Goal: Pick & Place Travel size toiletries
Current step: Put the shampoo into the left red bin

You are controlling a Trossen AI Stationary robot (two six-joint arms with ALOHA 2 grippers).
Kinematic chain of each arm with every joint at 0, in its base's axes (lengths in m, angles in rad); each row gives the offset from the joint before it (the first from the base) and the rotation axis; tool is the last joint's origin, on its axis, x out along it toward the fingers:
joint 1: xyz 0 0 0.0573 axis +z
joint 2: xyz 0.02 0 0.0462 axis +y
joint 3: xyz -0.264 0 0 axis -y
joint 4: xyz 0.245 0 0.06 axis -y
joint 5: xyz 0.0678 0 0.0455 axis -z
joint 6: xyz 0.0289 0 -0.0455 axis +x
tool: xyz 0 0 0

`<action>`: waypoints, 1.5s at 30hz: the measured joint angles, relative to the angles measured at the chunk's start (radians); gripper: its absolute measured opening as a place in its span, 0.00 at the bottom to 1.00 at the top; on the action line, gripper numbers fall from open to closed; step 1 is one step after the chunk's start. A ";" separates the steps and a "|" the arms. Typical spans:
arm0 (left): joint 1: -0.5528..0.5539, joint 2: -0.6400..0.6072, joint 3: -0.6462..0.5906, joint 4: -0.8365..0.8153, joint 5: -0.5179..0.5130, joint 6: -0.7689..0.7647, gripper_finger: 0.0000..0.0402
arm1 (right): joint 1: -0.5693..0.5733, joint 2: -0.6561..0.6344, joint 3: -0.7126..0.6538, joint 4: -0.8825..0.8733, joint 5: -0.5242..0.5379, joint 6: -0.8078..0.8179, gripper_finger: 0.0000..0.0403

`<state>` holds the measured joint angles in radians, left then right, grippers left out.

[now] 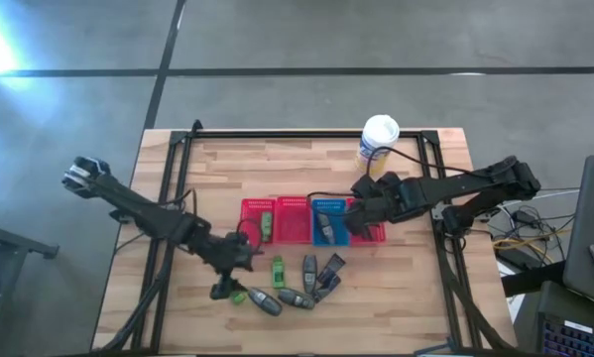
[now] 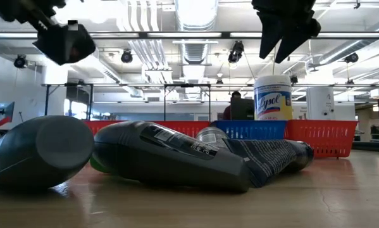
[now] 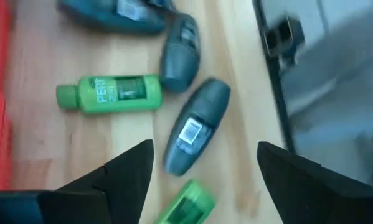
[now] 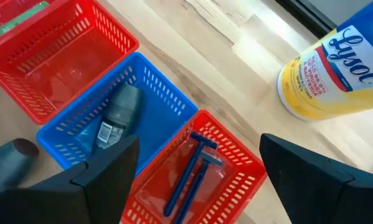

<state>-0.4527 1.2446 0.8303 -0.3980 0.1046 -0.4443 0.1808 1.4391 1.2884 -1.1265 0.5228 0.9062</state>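
Toiletries beneath open left gripper

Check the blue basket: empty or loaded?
Loaded: the blue basket holds one grey tube lying flat inside.

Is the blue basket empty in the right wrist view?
No, a grey oval tube lies inside the blue basket, next to the red basket holding razors.
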 joint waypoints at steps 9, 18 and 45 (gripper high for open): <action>-0.069 0.140 0.023 -0.154 0.011 0.390 0.72 | -0.003 0.001 0.000 0.000 -0.005 0.036 0.74; -0.094 0.232 0.016 -0.210 0.036 0.499 0.72 | -0.011 0.001 0.000 -0.001 -0.008 0.089 0.71; -0.027 0.108 0.013 -0.197 -0.097 -0.297 0.31 | -0.014 -0.011 -0.002 -0.027 0.001 0.108 0.72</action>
<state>-0.4799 1.3526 0.8436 -0.5948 0.0080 -0.7409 0.1670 1.4281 1.2865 -1.1539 0.5236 1.0141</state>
